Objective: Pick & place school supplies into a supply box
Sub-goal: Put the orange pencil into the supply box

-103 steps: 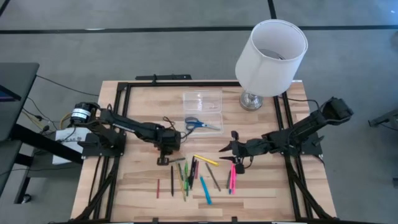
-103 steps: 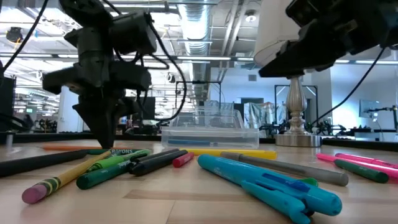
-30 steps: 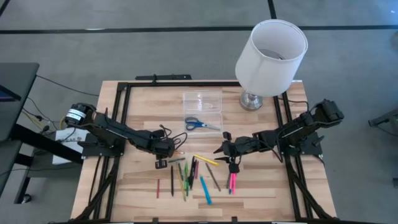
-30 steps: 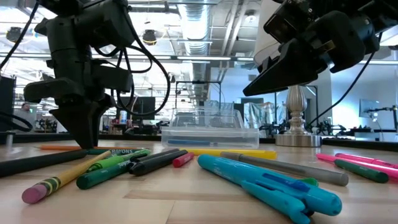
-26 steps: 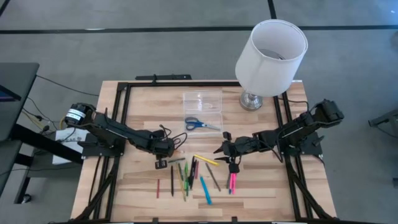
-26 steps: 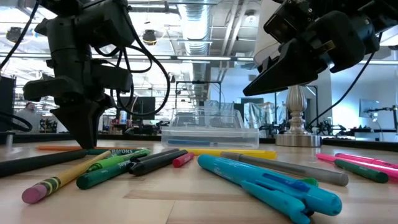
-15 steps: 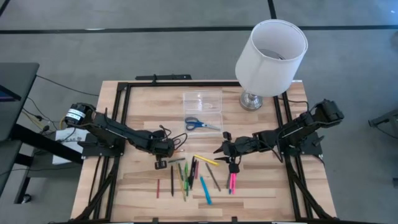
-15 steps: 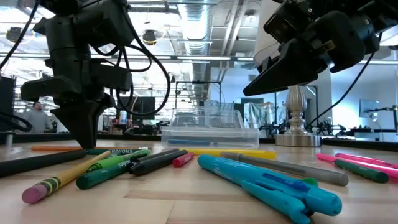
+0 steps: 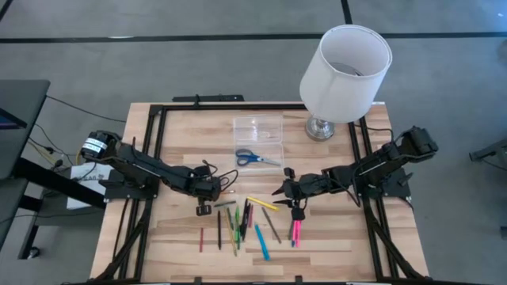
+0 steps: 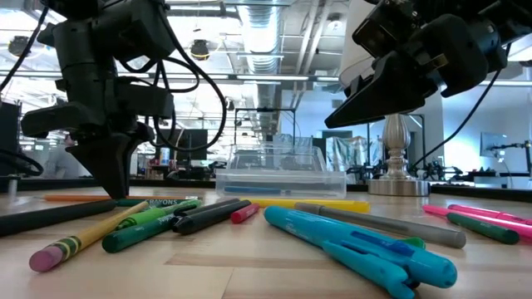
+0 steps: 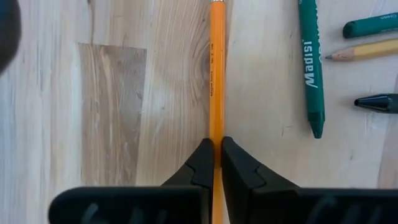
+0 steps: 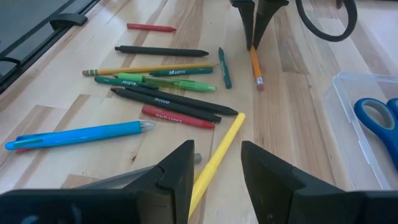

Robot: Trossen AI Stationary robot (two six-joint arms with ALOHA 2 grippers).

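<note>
An orange pencil (image 11: pixel 216 74) lies flat on the wooden table, and my left gripper (image 11: pixel 216 155) is shut on it, standing steeply over it at the table's left middle (image 9: pixel 204 208). Its eraser end (image 12: pixel 259 84) points toward my right gripper (image 12: pixel 214 168), which hovers open above a yellow marker (image 12: pixel 219 157) at the table's middle (image 9: pixel 282 180). Several pens, crayons and pencils (image 9: pixel 238 226) lie scattered near the front edge, pink markers (image 9: pixel 295 231) among them. The clear supply box (image 9: pixel 257 129) stands farther back. Blue-handled scissors (image 12: pixel 376 118) lie within its clear rim. My left gripper pinches the orange pencil's shaft (image 11: pixel 216 134) between its two fingertips, one on each long side. The fingers (image 10: pixel 110 178) come from above, pointing steeply down. The pencil lies flat on the table, running on past the fingers on both sides.
A lamp with a large white shade (image 9: pixel 346 71) stands at the table's far right on a metal base (image 9: pixel 320 127). Black frame rails (image 9: pixel 154 150) run along the table's left, right and far edges. Bare wood shows left of the pencil (image 11: pixel 112 106).
My left gripper has stayed over the orange pencil and tipped a little, its body leaning toward the table's left edge in the low view. The pencil has shifted a little to the left with it.
</note>
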